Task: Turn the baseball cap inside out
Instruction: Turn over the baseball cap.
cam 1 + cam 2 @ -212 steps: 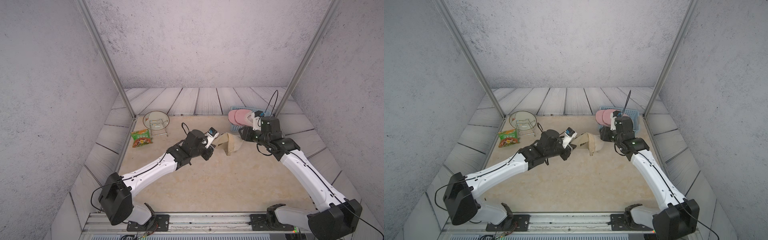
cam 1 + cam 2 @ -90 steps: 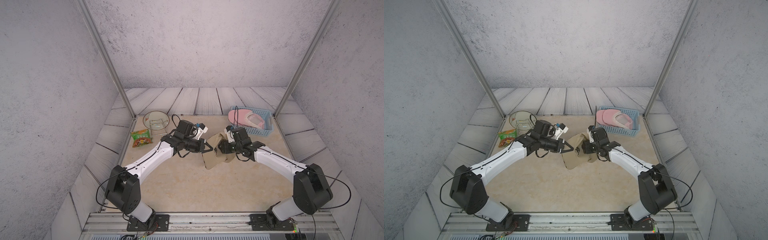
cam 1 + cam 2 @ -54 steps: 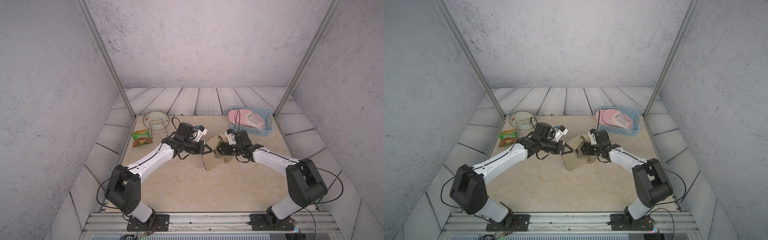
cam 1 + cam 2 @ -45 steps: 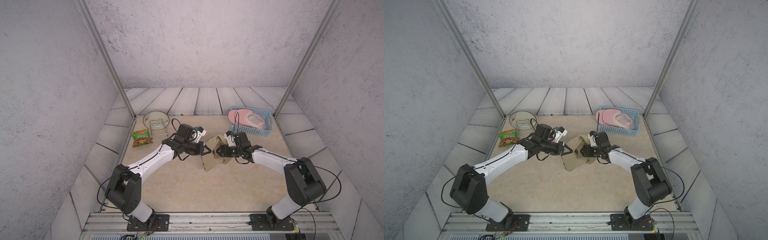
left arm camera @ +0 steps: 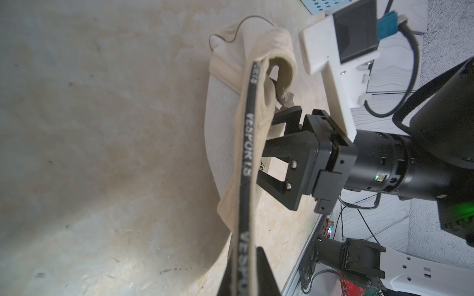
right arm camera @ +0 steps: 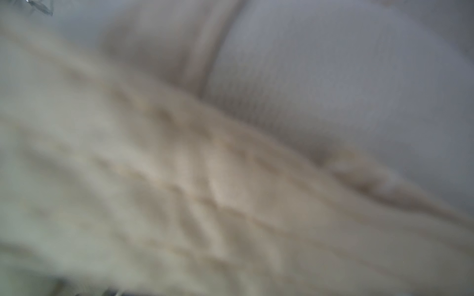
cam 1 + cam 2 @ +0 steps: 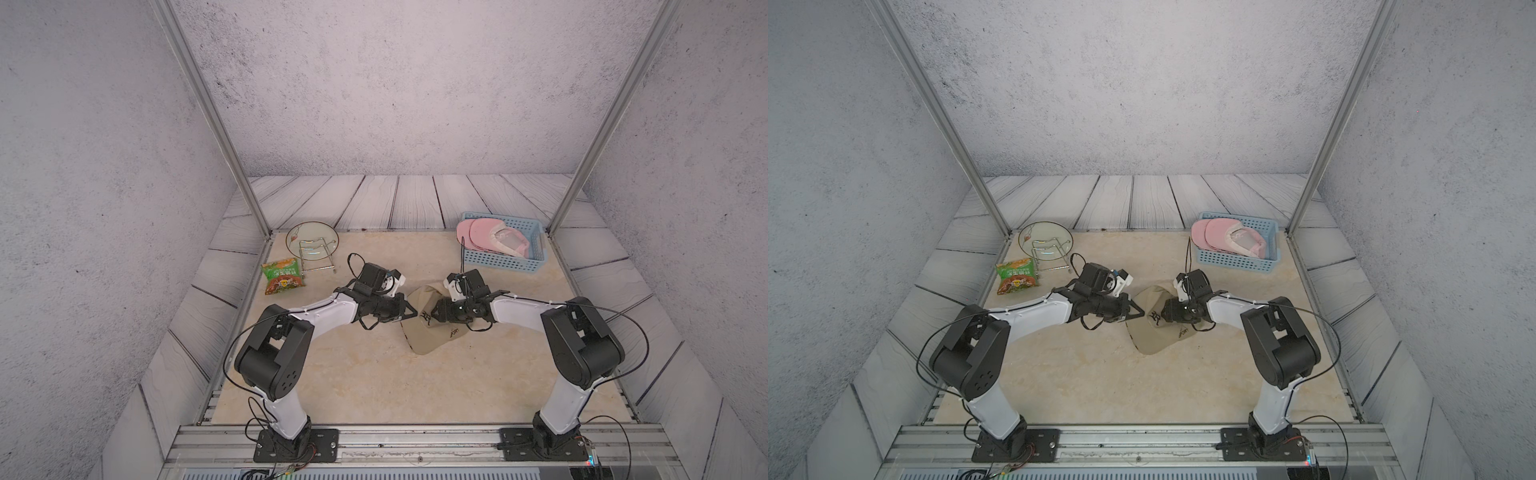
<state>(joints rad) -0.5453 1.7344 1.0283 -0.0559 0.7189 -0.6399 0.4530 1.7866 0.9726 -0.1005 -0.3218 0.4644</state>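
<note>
Near the middle of the worktop (image 7: 365, 382), both top views show the cap (image 7: 424, 334) hanging between the two arms. Its brim points to the front and sits low, perhaps touching the surface. The left gripper (image 7: 409, 312) pinches its edge from one side, and the right gripper (image 7: 435, 316) meets the crown from the opposite side. A little earlier the cap was higher up. Since then both arms have come down and folded closer, and the right gripper has pressed further into the cloth.

From the left wrist, the left gripper (image 5: 241, 271) is closed tight on the black lettered sweatband. The right gripper (image 5: 269, 151) stands half spread, its tips hidden behind the fabric.

From the right wrist, only blurred beige cloth fills the picture, so this camera is probably very near the crown.

I judge the turning is begun but not finished: one side is anchored and the other is ready to push the crown through.
</note>
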